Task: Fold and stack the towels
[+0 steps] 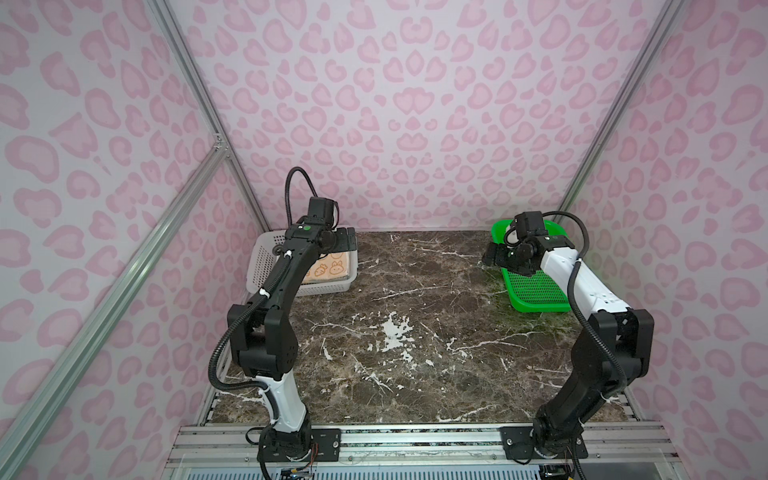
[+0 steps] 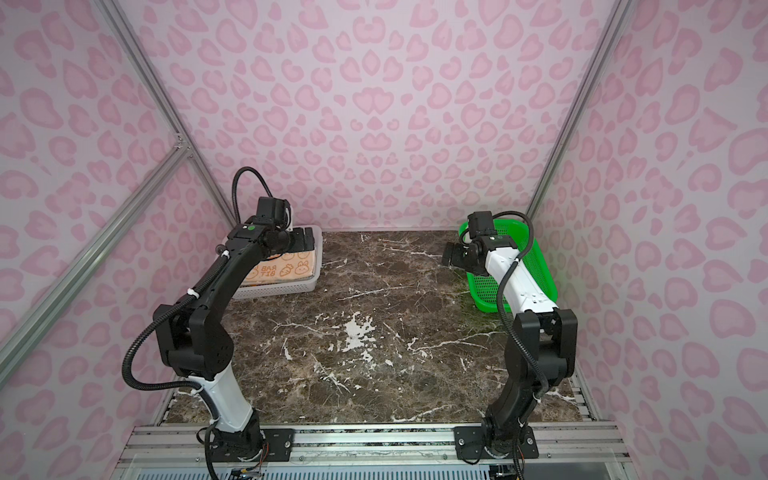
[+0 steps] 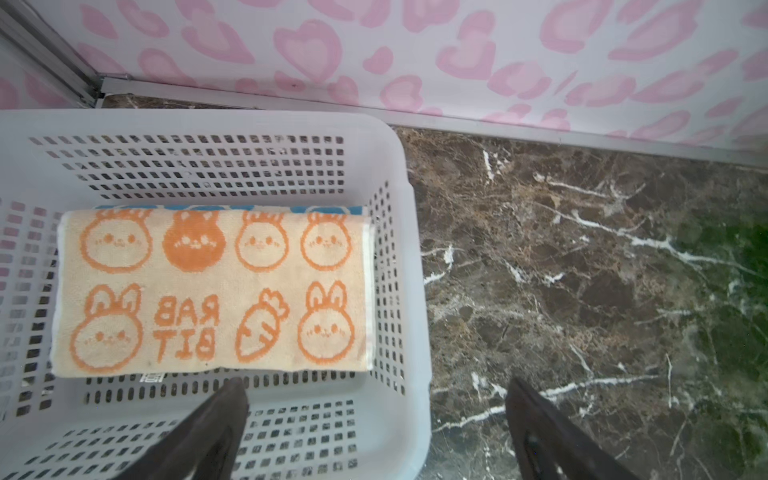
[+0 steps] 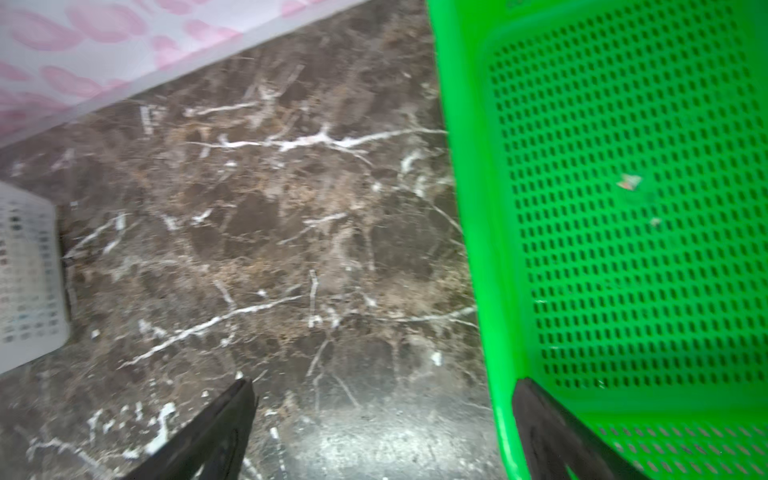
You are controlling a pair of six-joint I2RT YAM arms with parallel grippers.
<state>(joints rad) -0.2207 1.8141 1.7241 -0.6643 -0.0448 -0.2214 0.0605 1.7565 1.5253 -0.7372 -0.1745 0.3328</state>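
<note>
The folded cream towel (image 3: pixel 212 291) lies flat in the white basket (image 3: pixel 208 120), its long side parallel to the line between the fingers (image 3: pixel 216 424) of the left gripper (image 3: pixel 376 386), which hangs just short of it, spread and empty. A blue edge (image 3: pixel 199 208) shows under it, so at least two towels are stacked there; a third cannot be seen. The right gripper (image 4: pixel 384 386), also spread and empty, hangs well apart by the green basket (image 4: pixel 465 208), which holds no towel, so the left arm is nearer.
</note>
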